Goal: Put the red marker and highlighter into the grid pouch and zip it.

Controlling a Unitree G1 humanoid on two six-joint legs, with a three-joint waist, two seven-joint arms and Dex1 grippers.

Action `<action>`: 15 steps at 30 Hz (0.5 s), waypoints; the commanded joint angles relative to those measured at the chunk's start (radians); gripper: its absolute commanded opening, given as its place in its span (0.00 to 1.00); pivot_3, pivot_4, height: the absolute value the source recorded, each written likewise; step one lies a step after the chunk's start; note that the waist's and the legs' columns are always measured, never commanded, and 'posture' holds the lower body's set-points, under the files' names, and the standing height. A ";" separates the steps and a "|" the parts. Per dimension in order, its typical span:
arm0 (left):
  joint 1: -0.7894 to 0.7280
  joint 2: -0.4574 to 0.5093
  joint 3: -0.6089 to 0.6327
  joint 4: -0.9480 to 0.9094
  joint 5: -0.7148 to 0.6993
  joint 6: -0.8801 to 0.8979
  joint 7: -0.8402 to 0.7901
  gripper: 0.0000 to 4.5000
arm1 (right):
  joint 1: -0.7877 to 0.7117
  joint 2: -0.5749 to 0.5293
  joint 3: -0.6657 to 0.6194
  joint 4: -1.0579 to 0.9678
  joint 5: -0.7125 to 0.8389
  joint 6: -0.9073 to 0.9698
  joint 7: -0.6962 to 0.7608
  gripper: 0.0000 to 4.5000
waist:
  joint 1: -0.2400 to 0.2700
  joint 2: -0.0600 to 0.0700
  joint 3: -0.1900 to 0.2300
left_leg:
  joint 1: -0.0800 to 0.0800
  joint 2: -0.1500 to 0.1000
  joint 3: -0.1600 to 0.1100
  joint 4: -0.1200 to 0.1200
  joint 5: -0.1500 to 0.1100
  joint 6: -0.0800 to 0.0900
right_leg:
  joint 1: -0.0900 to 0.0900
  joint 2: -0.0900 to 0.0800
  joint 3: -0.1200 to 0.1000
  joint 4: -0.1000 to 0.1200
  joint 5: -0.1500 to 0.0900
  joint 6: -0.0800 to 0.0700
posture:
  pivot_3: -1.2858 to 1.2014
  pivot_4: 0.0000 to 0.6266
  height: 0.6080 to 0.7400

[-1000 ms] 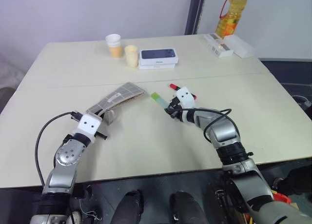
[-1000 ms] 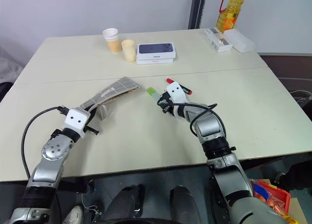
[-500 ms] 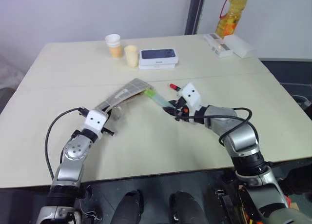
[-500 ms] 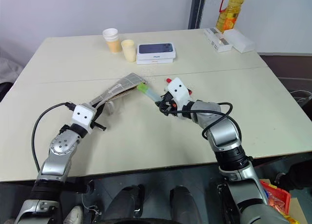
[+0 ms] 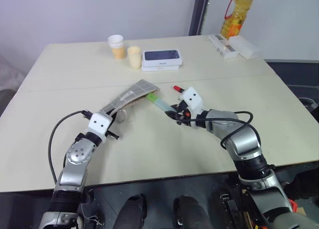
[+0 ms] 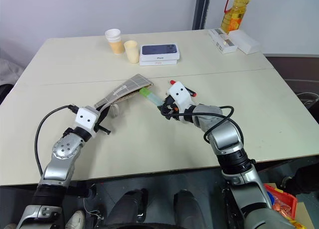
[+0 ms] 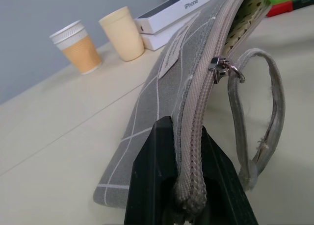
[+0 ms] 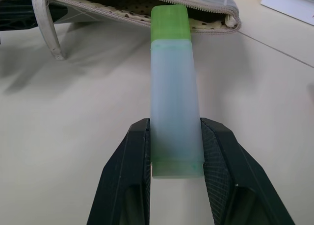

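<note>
The grid pouch (image 5: 130, 95) is grey with white lines and is lifted off the table at a slant. Its zipper is open and shows a dotted lining. My left gripper (image 7: 182, 137) is shut on the pouch's near end. My right gripper (image 8: 175, 154) is shut on the highlighter (image 8: 174, 87), a pale translucent stick with a green end. That green end rests at the pouch's open mouth. The red marker (image 5: 177, 89) lies on the table just behind the right hand, partly hidden by it.
Two paper cups (image 5: 115, 45) (image 5: 134, 56) and a phone box (image 5: 161, 58) stand at the back of the table. White boxes (image 5: 234, 46) and an oil bottle (image 5: 238, 12) are at the back right. The pouch's wrist strap (image 7: 265, 117) hangs by the zipper pull.
My left gripper has raised the pouch's near end and shifted it right. My right gripper has lifted the highlighter and brought its green end to the pouch's mouth.
</note>
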 commanded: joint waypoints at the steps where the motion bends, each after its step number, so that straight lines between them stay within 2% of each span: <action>1: -0.002 0.004 -0.002 -0.055 -0.019 -0.019 -0.017 0.00 | -0.032 0.009 0.004 -0.021 0.008 -0.003 -0.004 0.19 | 0.000 0.000 0.000 | 0.000 0.000 0.000 0.000 0.000 0.000 | 0.000 0.000 0.000 0.000 0.000 0.000 | 0.52 0.24 1.00; 6: 0.010 0.040 -0.041 -0.073 0.023 -0.056 -0.066 0.00 | -0.043 -0.025 0.041 -0.038 -0.016 0.000 0.009 0.19 | -0.001 0.000 0.000 | 0.000 0.000 0.000 0.000 0.000 0.000 | 0.000 0.000 0.000 0.000 0.000 0.000 | 0.52 0.24 1.00; 15: 0.035 0.121 -0.147 -0.145 0.042 -0.128 -0.214 0.00 | -0.084 -0.153 0.232 -0.153 -0.074 0.013 0.137 0.19 | -0.001 0.000 0.000 | -0.001 0.000 0.000 -0.001 0.000 0.000 | 0.000 -0.001 0.000 -0.001 0.000 0.000 | 0.52 0.24 1.00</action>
